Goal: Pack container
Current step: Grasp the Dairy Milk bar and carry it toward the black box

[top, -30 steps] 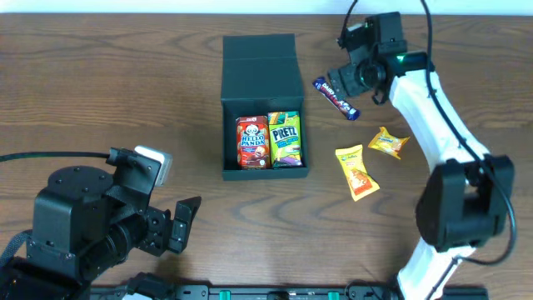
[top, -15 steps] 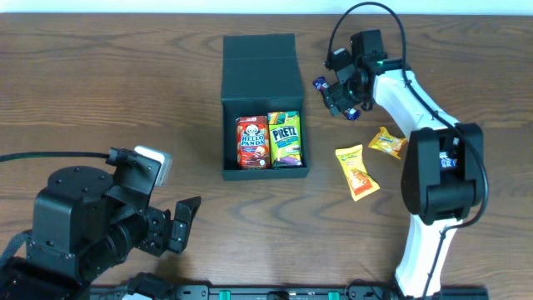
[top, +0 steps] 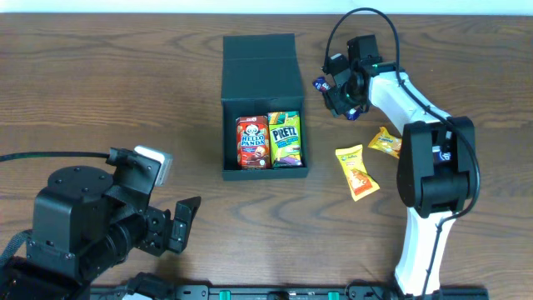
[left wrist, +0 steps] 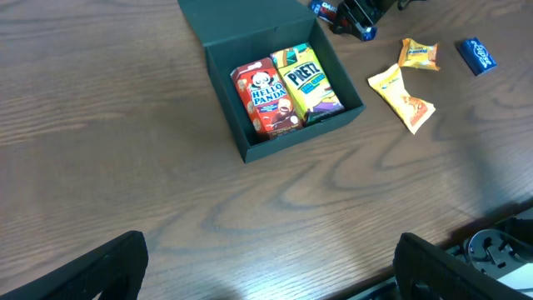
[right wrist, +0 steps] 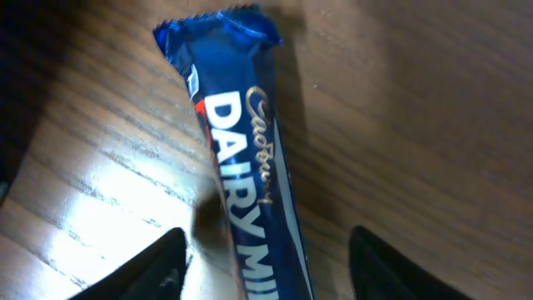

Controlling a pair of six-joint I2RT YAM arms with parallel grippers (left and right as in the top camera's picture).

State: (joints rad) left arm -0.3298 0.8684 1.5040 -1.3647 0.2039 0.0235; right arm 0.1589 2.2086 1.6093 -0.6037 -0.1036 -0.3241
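Container (top: 260, 79) holds Hello Panda (top: 251, 142), Pretz (top: 285, 140); left end effector (top: 181, 223) and right end effector (right wrist: 268, 267) spread.

Hello Panda box (top: 252, 142) and Pretz box (top: 285, 139) side by side. Right of them, two yellow packets (top: 356, 172) (top: 387, 142) on the wooden table (top: 100, 92), with the Dairy Milk bar (right wrist: 250, 192) farther back.
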